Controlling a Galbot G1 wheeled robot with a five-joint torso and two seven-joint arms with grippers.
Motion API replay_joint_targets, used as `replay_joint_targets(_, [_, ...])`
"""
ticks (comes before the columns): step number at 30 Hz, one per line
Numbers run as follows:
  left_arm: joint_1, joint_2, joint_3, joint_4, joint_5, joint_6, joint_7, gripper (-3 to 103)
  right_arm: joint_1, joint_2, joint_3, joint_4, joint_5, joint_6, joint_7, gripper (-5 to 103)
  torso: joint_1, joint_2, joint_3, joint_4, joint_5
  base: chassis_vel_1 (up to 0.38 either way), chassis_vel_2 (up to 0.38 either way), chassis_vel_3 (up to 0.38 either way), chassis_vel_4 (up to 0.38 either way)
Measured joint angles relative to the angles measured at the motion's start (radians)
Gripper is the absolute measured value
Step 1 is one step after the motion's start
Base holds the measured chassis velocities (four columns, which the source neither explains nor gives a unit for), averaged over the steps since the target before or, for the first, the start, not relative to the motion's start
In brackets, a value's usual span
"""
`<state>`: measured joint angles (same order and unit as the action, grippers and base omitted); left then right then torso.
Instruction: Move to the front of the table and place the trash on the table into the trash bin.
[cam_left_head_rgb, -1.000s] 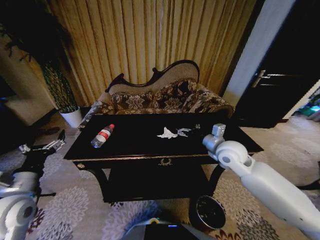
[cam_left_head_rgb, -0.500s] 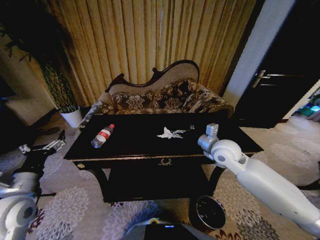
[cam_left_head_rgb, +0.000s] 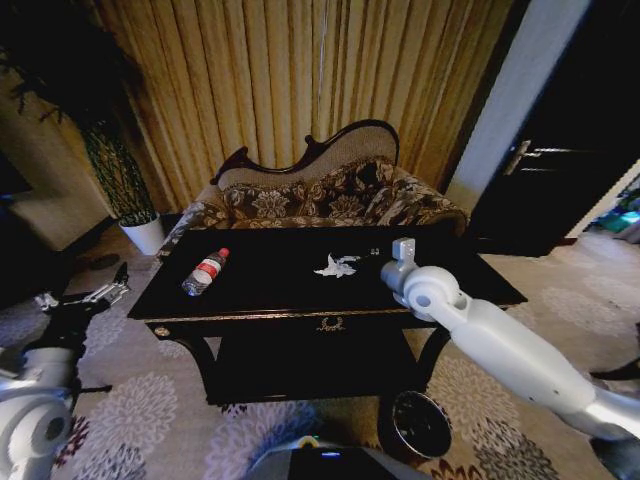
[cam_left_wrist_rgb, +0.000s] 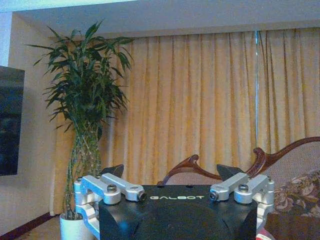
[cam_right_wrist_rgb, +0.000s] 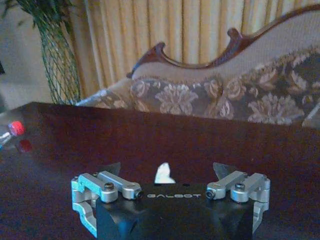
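The right gripper (cam_right_wrist_rgb: 166, 172) hangs low over the black counter (cam_left_head_rgb: 270, 290), near the white tissue (cam_left_head_rgb: 336, 266). Its 2 fingers (cam_right_wrist_rgb: 223, 170) are spread wide apart and hold nothing. The bottle (cam_left_head_rgb: 205, 272) lies on its side on the counter's left part, well apart from the tissue. The trash bin (cam_left_head_rgb: 420, 425) stands on the carpet in front of the counter. The left gripper (cam_left_head_rgb: 92, 296) waits off the counter's left end, its fingers (cam_left_wrist_rgb: 113, 170) open and empty.

Living room: sofa (cam_left_head_rgb: 320, 195), curtains (cam_left_head_rgb: 300, 80).
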<state>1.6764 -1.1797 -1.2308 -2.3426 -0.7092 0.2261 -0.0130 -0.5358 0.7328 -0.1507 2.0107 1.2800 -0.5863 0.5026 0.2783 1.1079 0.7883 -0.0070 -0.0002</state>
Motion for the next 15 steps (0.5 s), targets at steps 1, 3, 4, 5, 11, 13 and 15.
replay_joint_targets(1, [-0.001, 0.0, 0.0, 0.0, 0.0, 0.0, 0.0, 100, 0.007, 0.01, -0.008, -0.003, 0.009, -0.02, 0.021, 100, 0.0, 0.0, 0.0, 0.0, 0.0, 0.0, 0.0, 0.0, 0.0])
replay_joint_targets(3, [0.0, -0.001, 0.0, 0.0, 0.0, 0.0, 0.0, 100, 0.01, 0.015, -0.011, -0.004, 0.017, -0.03, 0.033, 100, 0.0, 0.0, 0.0, -0.0001, 0.0, 0.0, 0.0, 0.0, 0.0])
replay_joint_targets(4, [-0.001, -0.001, 0.0, 0.0, 0.0, 0.0, 0.0, 100, 0.014, 0.024, -0.014, -0.004, 0.039, -0.045, 0.055, 100, 0.0, 0.0, 0.0, -0.0001, 0.0, 0.0, 0.0, 0.0, 0.0])
replay_joint_targets(5, [-0.001, -0.002, 0.0, 0.001, 0.0, 0.0, 0.0, 100, 0.016, 0.028, -0.017, -0.004, 0.05, -0.053, 0.069, 100, 0.0, 0.0, 0.0, 0.0, 0.0, 0.0, 0.0, 0.0, 0.0])
replay_joint_targets(11, [-0.003, -0.002, 0.005, 0.003, 0.0, 0.0, 0.0, 100, 0.019, 0.053, -0.026, -0.02, 0.051, -0.072, 0.106, 100, 0.0, 0.0, 0.0, -0.0001, 0.0, 0.0, 0.0, 0.0, 0.0])
replay_joint_targets(13, [-0.003, -0.002, 0.005, 0.003, 0.0, -0.001, 0.0, 100, 0.018, 0.059, -0.027, -0.023, 0.048, -0.082, 0.12, 100, 0.0, 0.0, 0.0, 0.0, 0.0, 0.0, 0.0, 0.0, 0.0])
replay_joint_targets(15, [-0.003, -0.002, 0.006, 0.003, 0.0, -0.001, 0.0, 100, 0.014, 0.073, -0.028, -0.025, 0.046, -0.11, 0.159, 100, 0.0, 0.0, 0.0, -0.0001, 0.0001, 0.0, 0.0, 0.0, 0.0])
